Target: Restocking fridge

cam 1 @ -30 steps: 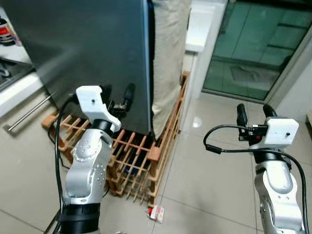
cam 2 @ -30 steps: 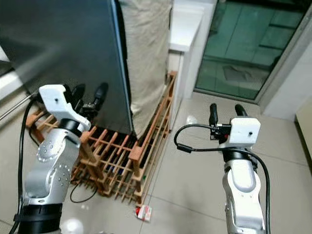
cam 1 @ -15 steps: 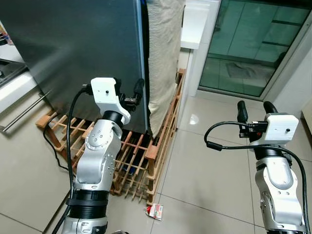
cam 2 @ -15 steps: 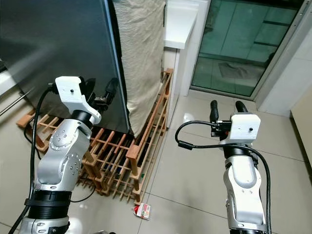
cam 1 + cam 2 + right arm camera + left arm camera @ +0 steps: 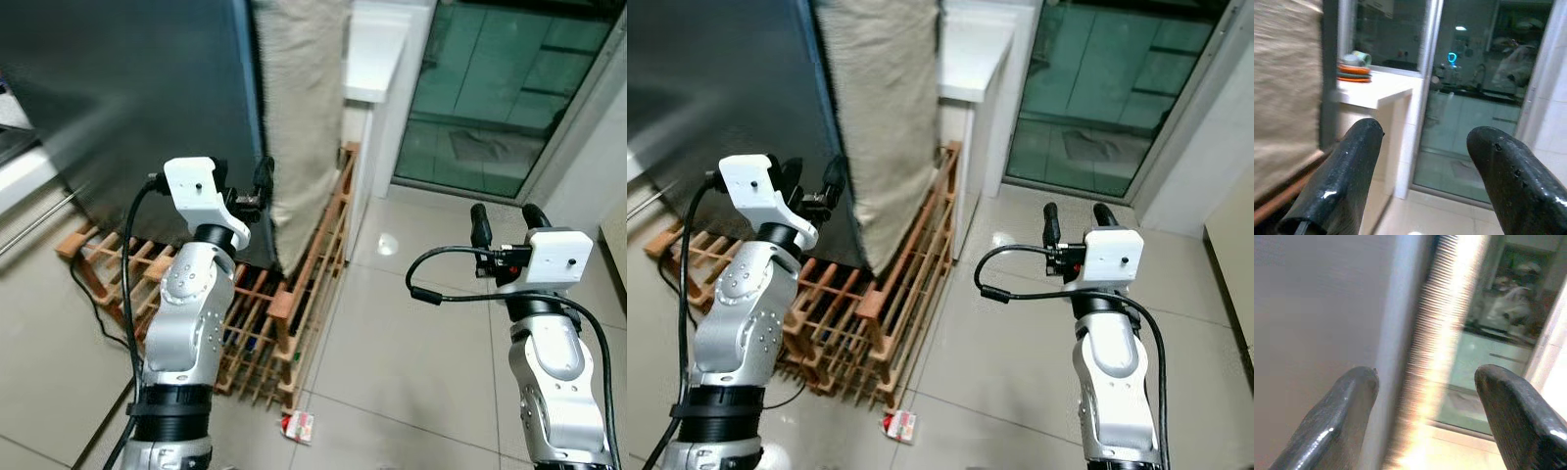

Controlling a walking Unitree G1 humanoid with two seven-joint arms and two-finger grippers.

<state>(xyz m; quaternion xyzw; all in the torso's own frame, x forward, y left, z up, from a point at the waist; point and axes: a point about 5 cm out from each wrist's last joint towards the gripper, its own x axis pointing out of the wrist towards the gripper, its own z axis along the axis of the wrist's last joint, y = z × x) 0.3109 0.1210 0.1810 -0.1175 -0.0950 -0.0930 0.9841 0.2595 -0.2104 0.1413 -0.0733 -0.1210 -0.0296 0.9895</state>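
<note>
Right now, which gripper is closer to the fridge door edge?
Left. The left gripper is raised right at the fridge door's side edge, fingers open. The right gripper hangs open over the floor tiles, well off to the side.

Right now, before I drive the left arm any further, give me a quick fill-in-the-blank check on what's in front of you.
1. The left gripper, fingers open, is raised at the edge of the dark ____ door.
2. The beige cloth hangs over a wooden ____ on the floor.
3. The right gripper is open and holds ____.
4. A small red and white carton lies on the ____ floor by the rack's corner.

Missing words: fridge; rack; nothing; tiled
</note>
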